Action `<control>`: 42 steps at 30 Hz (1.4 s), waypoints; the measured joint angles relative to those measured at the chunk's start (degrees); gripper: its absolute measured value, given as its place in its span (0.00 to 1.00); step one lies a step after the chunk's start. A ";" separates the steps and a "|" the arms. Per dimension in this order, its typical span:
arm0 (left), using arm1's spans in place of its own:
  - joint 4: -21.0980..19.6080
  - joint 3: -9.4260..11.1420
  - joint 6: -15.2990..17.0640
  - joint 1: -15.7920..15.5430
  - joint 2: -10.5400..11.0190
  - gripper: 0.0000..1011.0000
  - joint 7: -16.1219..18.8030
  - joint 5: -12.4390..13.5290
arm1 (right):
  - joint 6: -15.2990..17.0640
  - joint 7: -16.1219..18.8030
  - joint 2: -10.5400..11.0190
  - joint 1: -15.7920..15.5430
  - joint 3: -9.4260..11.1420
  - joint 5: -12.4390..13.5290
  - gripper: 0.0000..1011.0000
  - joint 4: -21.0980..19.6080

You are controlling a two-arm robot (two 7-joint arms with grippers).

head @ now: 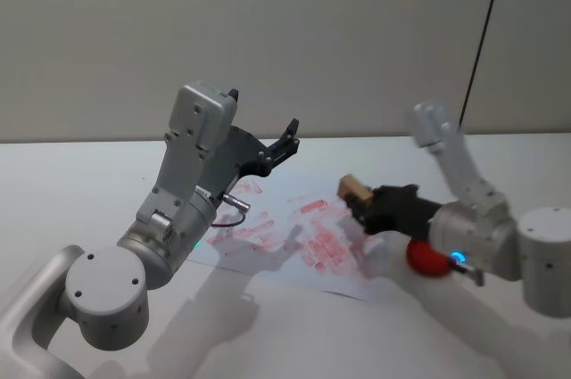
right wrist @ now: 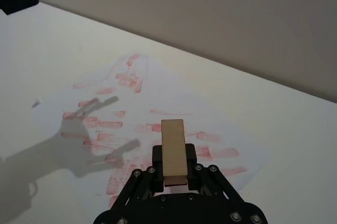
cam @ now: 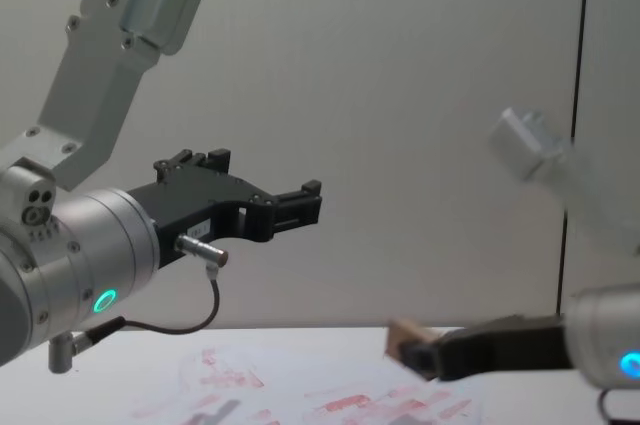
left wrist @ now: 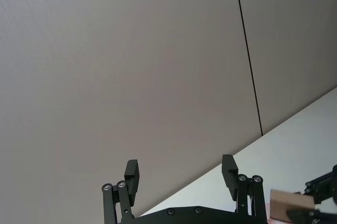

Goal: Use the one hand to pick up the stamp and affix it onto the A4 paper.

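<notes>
"Right gripper (head: 359,201), head view: what's its state?"
"Clamped on the stamp (head: 353,188), which is held in the air above the right part of the A4 paper (head: 294,232). The left gripper (head: 284,143) is raised over the sheet's left side."
"Left wrist view?"
"Its fingers (left wrist: 131,174) are spread wide, with nothing between them."
"Right wrist view?"
"The stamp (right wrist: 173,153) sits pinched between the fingers, with the paper (right wrist: 131,108) beyond."
"Chest view?"
"The stamp (cam: 405,335) hangs clear of the paper (cam: 340,407), not touching."
</notes>
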 joint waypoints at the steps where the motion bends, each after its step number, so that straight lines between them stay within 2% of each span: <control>1: 0.00 0.00 0.00 0.00 0.00 0.99 0.00 0.00 | 0.13 -0.19 0.39 -0.36 0.33 0.34 0.21 -0.65; 7: 0.00 0.00 0.00 0.00 0.00 0.99 0.00 0.00 | 1.98 -1.48 3.05 -2.77 2.11 2.76 0.21 -5.01; 16: 0.00 0.00 0.00 0.00 0.00 0.99 0.00 0.00 | 4.29 -2.14 7.03 -6.48 4.05 4.02 0.21 -8.57; 21: 0.00 0.00 0.00 0.00 0.00 0.99 0.00 0.00 | 4.94 -2.22 8.38 -7.73 4.65 4.19 0.21 -9.54; 42: 0.00 0.00 0.00 0.00 0.00 0.99 -0.01 0.00 | 6.28 -2.17 11.24 -10.00 5.73 4.04 0.21 -10.78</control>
